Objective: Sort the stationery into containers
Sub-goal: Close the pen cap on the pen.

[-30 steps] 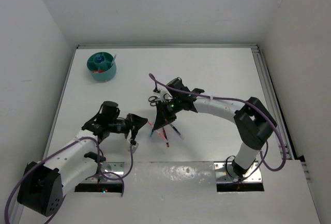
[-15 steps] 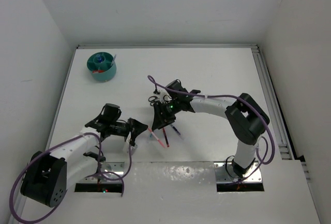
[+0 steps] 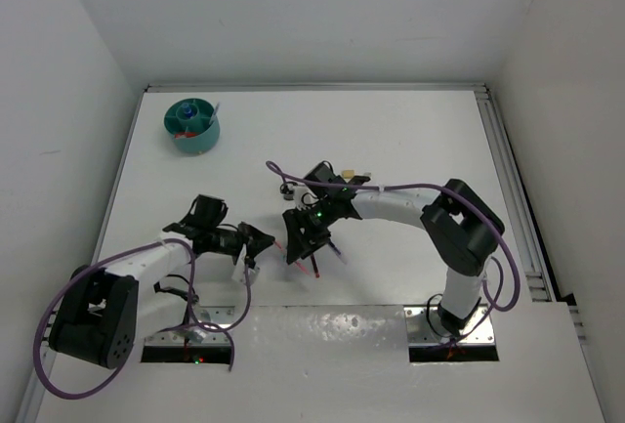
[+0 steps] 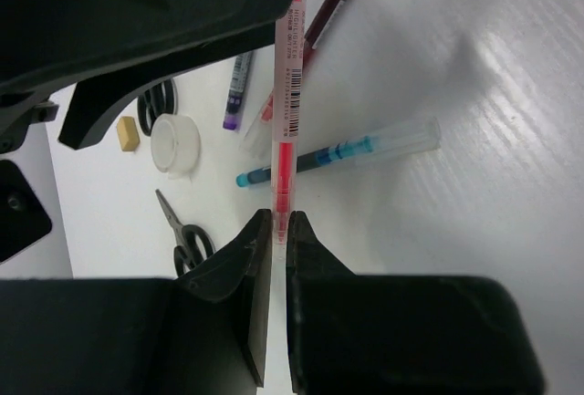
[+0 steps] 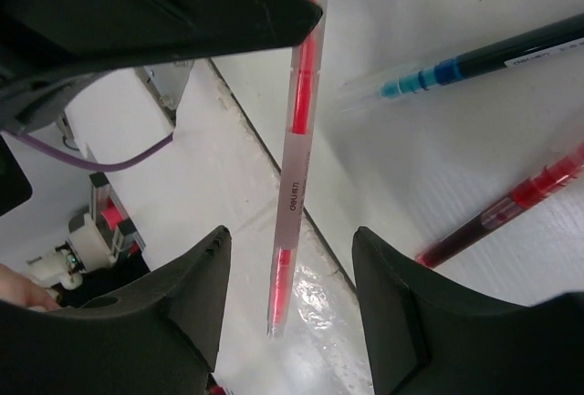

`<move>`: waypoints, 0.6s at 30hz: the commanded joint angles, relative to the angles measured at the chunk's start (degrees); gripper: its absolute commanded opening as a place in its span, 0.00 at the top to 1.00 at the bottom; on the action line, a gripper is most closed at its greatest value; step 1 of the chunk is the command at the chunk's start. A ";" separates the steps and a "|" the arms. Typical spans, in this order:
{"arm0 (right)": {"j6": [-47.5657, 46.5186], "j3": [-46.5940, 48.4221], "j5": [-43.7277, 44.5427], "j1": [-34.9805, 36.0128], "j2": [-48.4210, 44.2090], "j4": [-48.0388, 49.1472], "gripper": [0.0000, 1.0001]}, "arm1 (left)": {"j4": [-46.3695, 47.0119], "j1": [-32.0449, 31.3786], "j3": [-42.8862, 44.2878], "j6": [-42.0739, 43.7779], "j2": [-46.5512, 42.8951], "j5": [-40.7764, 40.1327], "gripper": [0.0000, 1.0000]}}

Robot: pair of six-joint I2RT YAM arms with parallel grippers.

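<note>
Pinching one end of a clear pen with red ink (image 4: pixel 287 94), the left gripper (image 4: pixel 278 222) has its jaws drawn down to a narrow slit around the barrel. The pen is held above the table (image 3: pixel 410 130). Its other end runs in between the fingers (image 5: pixel 182 313) of the right gripper (image 5: pixel 290 240), whose claw stands wide, neither side touching the pen. Beneath them a blue pen (image 4: pixel 338 153) and a dark red pen (image 5: pixel 511 208) lie near each other. Further off sits a tape roll (image 4: pixel 175 142) with a beige eraser (image 4: pixel 129 133) just beside it, black-handled scissors (image 4: pixel 187 244) nearby, and a second pair (image 4: pixel 162 105) partly hidden. The teal organiser (image 3: pixel 200 140) stands in the far left corner, well apart from both arms
</note>
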 commanded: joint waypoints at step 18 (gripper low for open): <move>-0.33 7.54 8.78 0.97 2.02 1.20 1.00 | 6.53 2.44 5.32 48.24 -0.55 2.71 1.00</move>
